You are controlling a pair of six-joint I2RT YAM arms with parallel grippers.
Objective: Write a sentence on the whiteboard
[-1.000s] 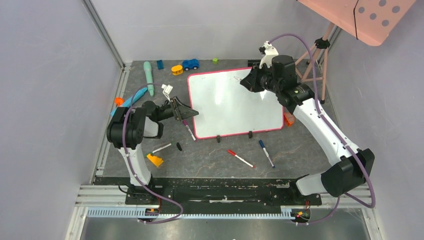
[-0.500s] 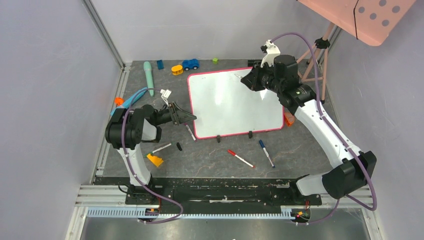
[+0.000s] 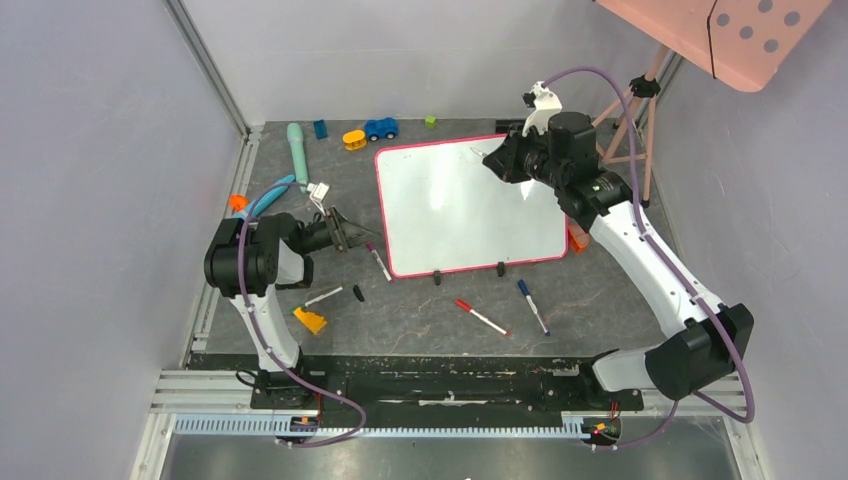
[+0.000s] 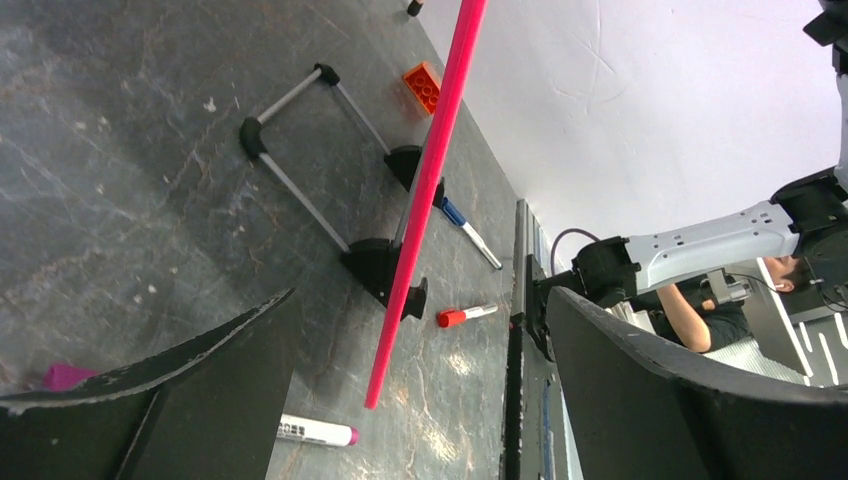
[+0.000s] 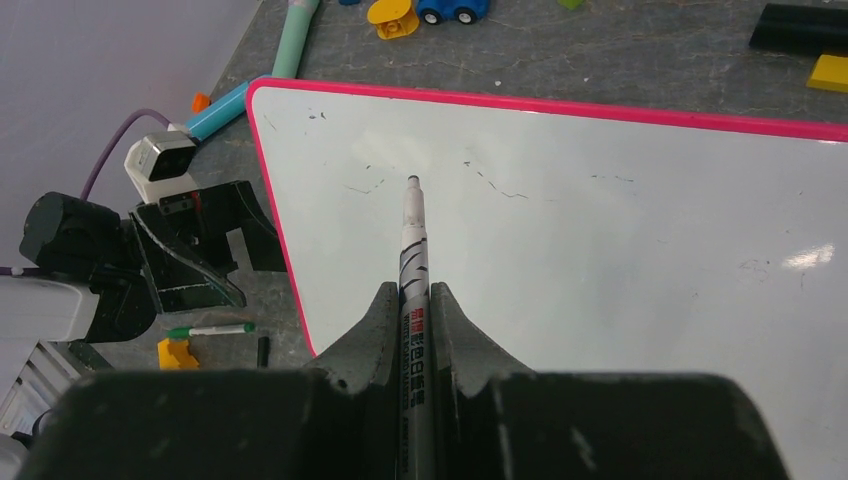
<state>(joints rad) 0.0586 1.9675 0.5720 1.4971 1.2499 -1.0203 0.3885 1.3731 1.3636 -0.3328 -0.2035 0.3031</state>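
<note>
The whiteboard [image 3: 470,205] with its pink-red frame stands on two small black feet on the grey table. Its surface [image 5: 600,230] carries only a few faint black specks; no sentence shows. My right gripper [image 3: 503,160] is over the board's far edge, shut on a grey-white marker [image 5: 413,250] whose uncapped tip hangs above the board's upper middle. My left gripper [image 3: 350,228] is open and empty, left of the board's left edge. In the left wrist view the frame [image 4: 430,180] and a foot [image 4: 385,265] show between the fingers [image 4: 700,400].
Red [image 3: 481,317] and blue markers lie in front of the board, purple and green ones to its left, with a black cap [image 3: 358,293] and yellow piece [image 3: 310,320]. Toys sit at the back [image 3: 380,128]. A tripod [image 3: 640,120] with a salmon panel [image 3: 740,35] stands right.
My left gripper has drawn back to the left, away from the board's lower left corner. The right gripper with the marker has shifted only slightly.
</note>
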